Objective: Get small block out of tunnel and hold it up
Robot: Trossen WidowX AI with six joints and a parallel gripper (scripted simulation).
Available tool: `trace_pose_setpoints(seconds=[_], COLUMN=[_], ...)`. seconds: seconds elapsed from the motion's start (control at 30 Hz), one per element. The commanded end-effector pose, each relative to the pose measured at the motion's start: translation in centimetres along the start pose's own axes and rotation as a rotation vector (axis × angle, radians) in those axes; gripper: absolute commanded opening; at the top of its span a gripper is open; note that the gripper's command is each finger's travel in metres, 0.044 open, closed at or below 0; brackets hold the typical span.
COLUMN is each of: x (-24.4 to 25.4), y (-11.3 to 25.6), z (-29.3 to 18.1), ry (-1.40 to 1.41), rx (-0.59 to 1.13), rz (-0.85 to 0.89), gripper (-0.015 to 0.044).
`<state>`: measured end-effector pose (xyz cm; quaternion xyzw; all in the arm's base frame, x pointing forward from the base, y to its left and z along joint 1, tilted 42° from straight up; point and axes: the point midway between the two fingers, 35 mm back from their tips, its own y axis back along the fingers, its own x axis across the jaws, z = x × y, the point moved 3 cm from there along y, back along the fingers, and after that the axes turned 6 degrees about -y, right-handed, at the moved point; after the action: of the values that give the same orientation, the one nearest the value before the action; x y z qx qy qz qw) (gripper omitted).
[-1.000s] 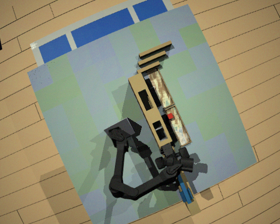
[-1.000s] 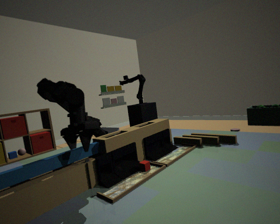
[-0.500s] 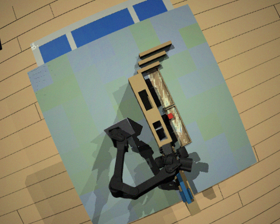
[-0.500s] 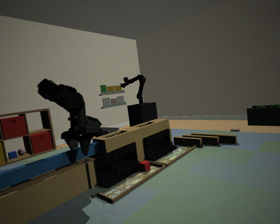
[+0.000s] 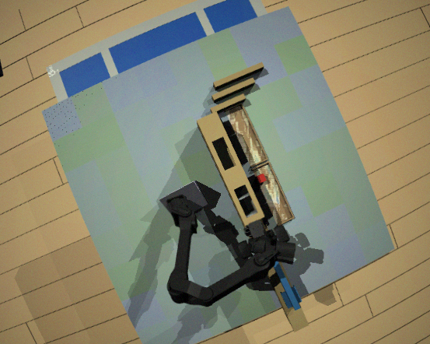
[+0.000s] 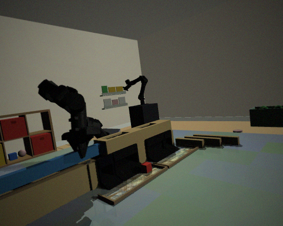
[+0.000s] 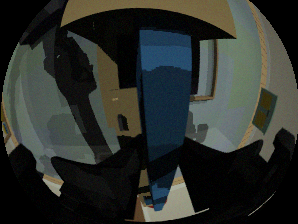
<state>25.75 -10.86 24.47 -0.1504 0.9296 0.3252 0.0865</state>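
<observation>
Top view: Red block (image 5: 261, 178) (image 6: 147, 167) small, boxy, bright; sits at the open side of the tan tunnel (image 5: 231, 177) (image 6: 142, 151), by the junction of two shallow wood-rimmed trays (image 5: 288, 220) (image 6: 140, 187). Tunnel roof has two rectangular openings, dark beneath. Blue handle (image 5: 287, 286) (image 6: 49, 164) (image 7: 167, 100) lies along a tan support (image 5: 297, 321) (image 6: 55, 194) (image 7: 125, 100) at the near end of the tunnel. Black arm (image 5: 227, 284) (image 6: 79, 110) reaches over this end; its gripper (image 5: 274, 261) (image 6: 82, 154) (image 7: 157, 137) is largely hidden by the arm. Three loose tan rods (image 5: 239, 75) (image 6: 216, 140) lie side by side past the far end.

Exterior view: Block has one face lit, another in shade; it shows outside the dark side opening, at the tray's inner edge, well apart from the gripper. Fingers point down at the blue handle. Tunnel roof and its side walls enclose the space behind the block; the front side is open. Rods lie beyond the tunnel, out of the block's way.

Wrist view: Gripper clenched on the blue handle, a black finger on either side. Handle fills the middle and blocks much of the sight past it. Block cannot be made out with certainty here.
</observation>
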Motion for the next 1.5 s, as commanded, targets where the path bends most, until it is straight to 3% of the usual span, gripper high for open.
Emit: trace_pose_setpoints(seconds=[0.0, 0.3, 1.47], x=[-0.1, -0.1, -0.1], y=[-0.1, -0.9, -0.9], z=[-0.3, -2.4, -2.4], ry=[-0.005, 0.003, 0.004], rx=[-0.002, -0.003, -0.003], rz=[-0.005, -0.005, -0.005], gripper=[0.0012, 0.0000, 0.0000])
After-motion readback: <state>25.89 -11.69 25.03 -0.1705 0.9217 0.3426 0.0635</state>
